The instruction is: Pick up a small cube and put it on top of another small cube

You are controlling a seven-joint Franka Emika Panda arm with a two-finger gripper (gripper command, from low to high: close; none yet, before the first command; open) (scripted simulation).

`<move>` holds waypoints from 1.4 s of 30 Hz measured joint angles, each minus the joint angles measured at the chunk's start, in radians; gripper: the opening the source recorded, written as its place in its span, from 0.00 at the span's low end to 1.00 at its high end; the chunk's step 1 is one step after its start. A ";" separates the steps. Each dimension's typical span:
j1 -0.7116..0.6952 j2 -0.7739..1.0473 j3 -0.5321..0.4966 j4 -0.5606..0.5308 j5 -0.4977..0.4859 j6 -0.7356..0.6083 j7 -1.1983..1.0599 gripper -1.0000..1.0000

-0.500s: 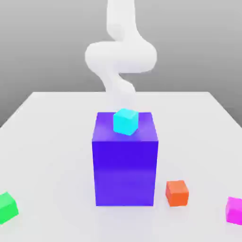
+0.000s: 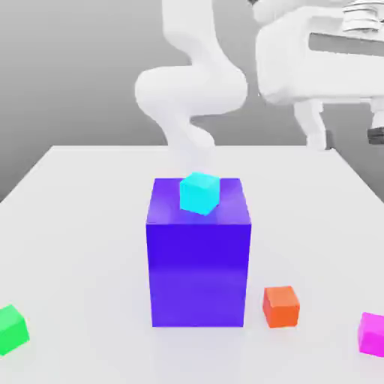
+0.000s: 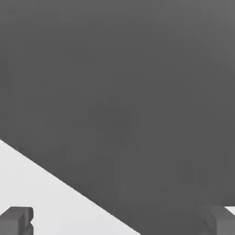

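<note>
The small magenta-pink cube (image 2: pixel 371 332) rests on the white table (image 2: pixel 82 225) at the front of the exterior view's right, cut by the frame edge. My gripper (image 2: pixel 349 139) hangs high above the table's far right side, well above and behind that cube. Its fingers (image 2: pixel 318 133) stand wide apart and nothing is between them. In the hand view both dark fingertips (image 3: pixel 16 220) frame the gripper (image 3: pixel 118 225), with a slanted strip of the white table (image 3: pixel 41 197) and grey background beyond.
A big blue-violet block (image 2: pixel 199 255) stands mid-table with a small cyan cube (image 2: pixel 199 193) on its top. A small orange cube (image 2: pixel 281 306) lies just right of the block's front. A small green cube (image 2: pixel 11 328) sits at the front left edge.
The hand has swung into the exterior view at the upper right, where before only the arm's links showed. No cube has moved.
</note>
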 joint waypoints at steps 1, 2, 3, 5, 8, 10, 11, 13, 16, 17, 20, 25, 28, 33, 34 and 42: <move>0.011 0.036 0.010 -0.001 -0.004 0.012 -0.017 0.50; 0.029 0.073 0.020 -0.002 -0.009 0.023 -0.033 0.50; 0.044 0.109 0.029 -0.002 -0.016 0.035 -0.049 0.50; 0.085 0.182 0.040 -0.004 -0.033 0.058 -0.076 0.50; 0.116 0.293 0.054 -0.006 -0.064 0.093 -0.115 0.50; 0.136 0.367 0.067 -0.008 -0.092 0.115 -0.135 0.50; 0.147 0.404 0.073 -0.008 -0.108 0.126 -0.144 0.50; 0.173 0.478 0.080 -0.008 -0.141 0.149 -0.158 0.50; 0.204 0.587 0.058 0.010 -0.182 0.219 -0.145 0.50; 0.214 0.623 0.046 0.017 -0.193 0.246 -0.137 0.50; 0.223 0.656 0.036 0.024 -0.203 0.271 -0.130 0.00; 0.224 0.662 0.034 0.026 -0.206 0.275 -0.129 0.00; 0.205 0.577 0.060 0.006 -0.177 0.209 -0.151 0.00; 0.064 0.492 0.021 -0.013 -0.124 0.140 -0.282 0.00; 0.029 0.485 0.005 -0.016 -0.115 0.136 -0.314 0.00; -0.231 0.428 -0.122 -0.048 -0.047 0.109 -0.560 0.00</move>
